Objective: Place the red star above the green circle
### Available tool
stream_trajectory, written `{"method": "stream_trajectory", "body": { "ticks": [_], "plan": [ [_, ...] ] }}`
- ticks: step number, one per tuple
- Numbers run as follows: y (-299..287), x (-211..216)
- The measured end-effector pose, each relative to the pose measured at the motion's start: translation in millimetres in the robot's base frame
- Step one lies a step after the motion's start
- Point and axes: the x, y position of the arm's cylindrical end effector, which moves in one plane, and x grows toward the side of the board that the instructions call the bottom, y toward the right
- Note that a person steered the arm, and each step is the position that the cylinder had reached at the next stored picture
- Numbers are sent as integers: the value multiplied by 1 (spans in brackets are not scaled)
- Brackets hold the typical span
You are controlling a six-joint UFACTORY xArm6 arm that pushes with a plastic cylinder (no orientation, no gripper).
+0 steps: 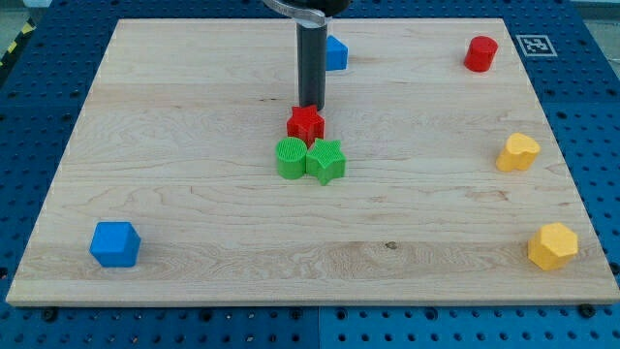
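The red star (pixel 305 123) lies near the board's middle, just above and slightly to the right of the green circle (pixel 290 158), touching or nearly touching it. A green star (pixel 326 161) sits right beside the green circle on its right. My tip (pixel 310 108) stands at the red star's top edge, touching it or almost so. The dark rod rises from there to the view's top.
A blue block (pixel 335 53) sits behind the rod near the top. A red cylinder (pixel 480 53) is at the top right. Two yellow blocks (pixel 518 152) (pixel 552 245) are on the right. A blue block (pixel 115 243) is at the bottom left. The wooden board (pixel 194 116) ends at all four sides.
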Motion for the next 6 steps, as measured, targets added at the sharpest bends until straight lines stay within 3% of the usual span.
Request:
{"method": "stream_trajectory", "body": {
  "ticks": [3, 6],
  "plan": [
    [26, 0],
    [-9, 18]
  ]
}}
